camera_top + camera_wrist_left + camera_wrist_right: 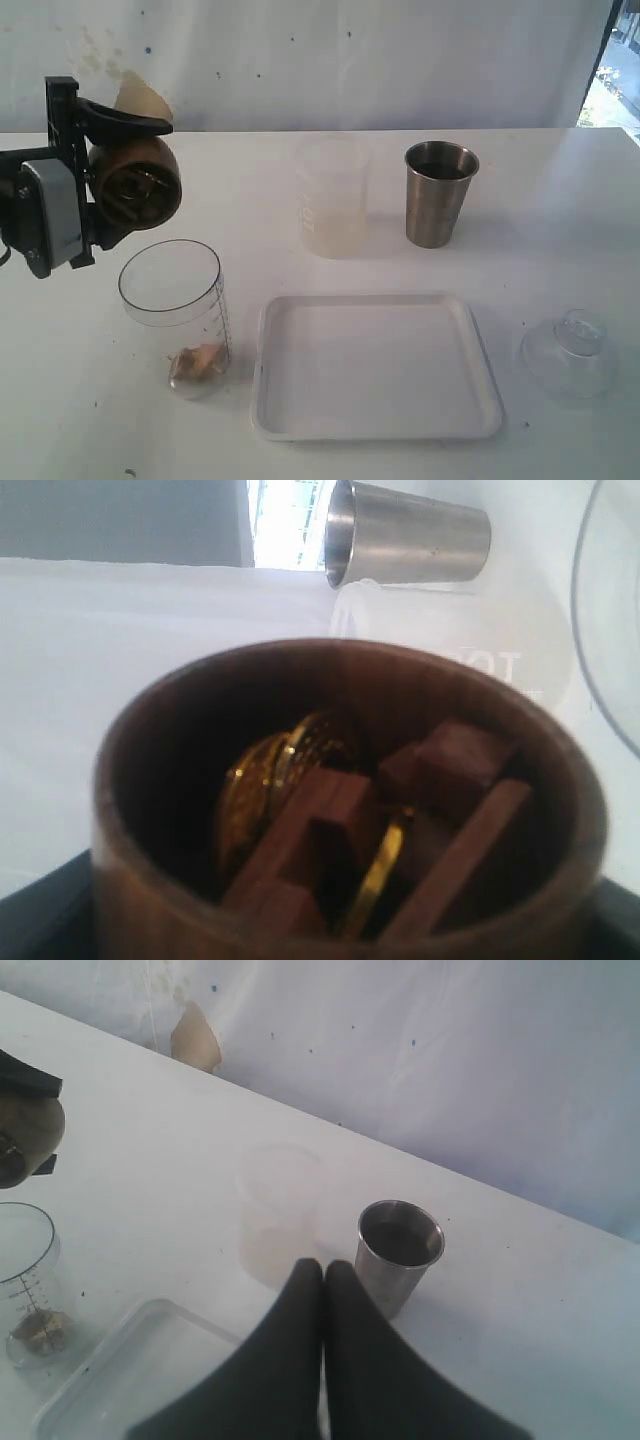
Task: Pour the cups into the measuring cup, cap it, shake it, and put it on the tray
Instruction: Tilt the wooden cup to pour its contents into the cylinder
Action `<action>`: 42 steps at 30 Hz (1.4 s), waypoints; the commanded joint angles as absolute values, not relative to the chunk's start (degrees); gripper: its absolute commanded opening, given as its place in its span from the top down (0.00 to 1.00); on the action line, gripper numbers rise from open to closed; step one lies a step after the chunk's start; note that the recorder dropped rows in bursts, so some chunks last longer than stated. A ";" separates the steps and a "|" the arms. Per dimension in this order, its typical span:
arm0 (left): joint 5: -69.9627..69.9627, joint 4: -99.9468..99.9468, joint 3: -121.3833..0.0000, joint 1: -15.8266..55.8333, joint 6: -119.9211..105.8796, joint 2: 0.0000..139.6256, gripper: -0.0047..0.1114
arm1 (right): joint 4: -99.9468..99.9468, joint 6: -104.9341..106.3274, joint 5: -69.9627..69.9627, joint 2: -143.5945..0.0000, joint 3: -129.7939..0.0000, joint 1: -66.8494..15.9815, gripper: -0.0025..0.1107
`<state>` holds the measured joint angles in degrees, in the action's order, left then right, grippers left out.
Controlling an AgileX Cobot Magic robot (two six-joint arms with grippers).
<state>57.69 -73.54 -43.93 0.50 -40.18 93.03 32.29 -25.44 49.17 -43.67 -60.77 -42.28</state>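
Brown wood fills the upper left of the exterior frame: the wooden cup [140, 185] lies on its side in the air, clamped across its belly by the left gripper [112, 178]. The measuring cup [175, 310] stands just below it on the desk [560, 230], at lower left. A few pale pieces already lie at the measuring cup's bottom. The left wrist view shows gold coins [285, 780] and wooden blocks [400, 820] wedged inside the wooden cup, so the pour looks unfinished.

Bring the wooden cup's mouth squarely over the clear opening before you tip further, since it seems to sit a little off to one side. Then roll the wrist slowly past level. The blocks look jammed against each other and may drop all at once, so keep the mouth low over the rim and avoid knocking the light plastic wall.

Your right gripper [322, 1290] is pressed together and holds nothing. It hangs well back from the steel tumbler [438, 195], which stands at upper right beside the frosted cup [333, 200]. The tray [375, 365] lies at lower centre.
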 commanded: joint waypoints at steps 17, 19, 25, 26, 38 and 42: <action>60.29 -70.77 -43.20 0.68 -44.60 92.76 0.96 | 33.39 -25.59 49.49 -43.41 -60.51 -42.14 0.98; 59.90 -69.45 -42.88 0.68 -46.26 92.76 0.96 | 33.39 -25.59 49.49 -43.41 -60.51 -42.14 0.98; 60.14 -67.26 -42.03 0.79 -49.75 92.76 0.96 | 33.39 -25.60 49.63 -43.41 -60.51 -42.14 0.98; 61.35 -67.26 -42.03 0.79 -49.75 92.76 0.96 | 33.39 -25.60 49.63 -43.41 -60.51 -42.14 0.98; 55.74 -66.65 -41.51 4.19 -53.45 92.76 0.96 | 33.39 -25.21 49.74 -43.41 -60.51 -42.14 0.98; 61.21 -64.27 -40.40 4.19 -55.95 92.76 0.96 | 33.39 -24.61 49.84 -43.41 -60.51 -42.14 0.98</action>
<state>57.10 -67.10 -41.14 4.00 -54.68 93.03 32.52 -25.37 49.50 -43.67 -60.77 -42.28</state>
